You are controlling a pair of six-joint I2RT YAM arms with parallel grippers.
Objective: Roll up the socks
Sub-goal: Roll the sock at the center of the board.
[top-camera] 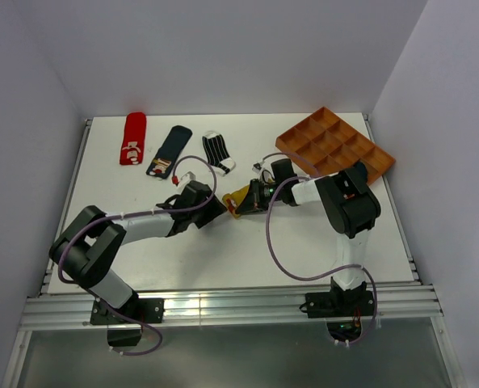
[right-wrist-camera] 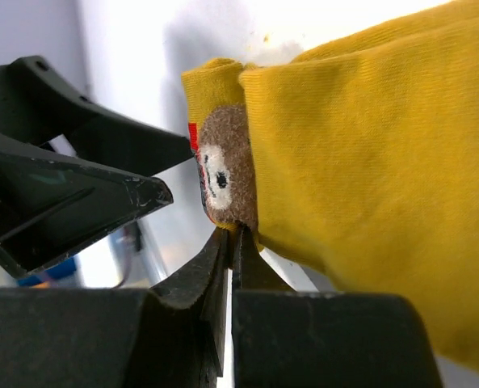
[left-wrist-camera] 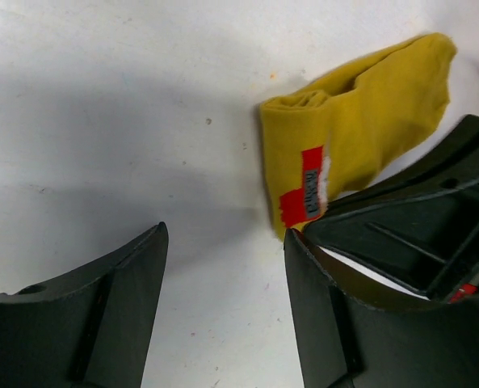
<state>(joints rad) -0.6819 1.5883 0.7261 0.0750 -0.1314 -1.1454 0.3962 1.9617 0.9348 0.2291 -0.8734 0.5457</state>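
Across the flat white table (top-camera: 223, 259), an orange plastic tray with square compartments (top-camera: 336, 144) is set at the far right corner. Along the far edge, three socks are laid flat and apart: a red fabric sock with white marks (top-camera: 132, 138) on the left, a navy sock with a patch (top-camera: 169, 151) beside it, and a black-and-white striped sock (top-camera: 218, 151) further right. Near the middle of the table, a mustard yellow sock with a red mark (top-camera: 241, 198) (left-wrist-camera: 368, 105) (right-wrist-camera: 360, 162) is seen partly folded over itself, between the two arms. Its folded edge, where a brown animal face is shown, is pinched between the closed fingers of the right gripper (top-camera: 253, 196) (right-wrist-camera: 229, 241). The left gripper (top-camera: 215, 208) (left-wrist-camera: 223, 242) is held just beside the sock with its jaws spread wide; only bare table is seen between them.
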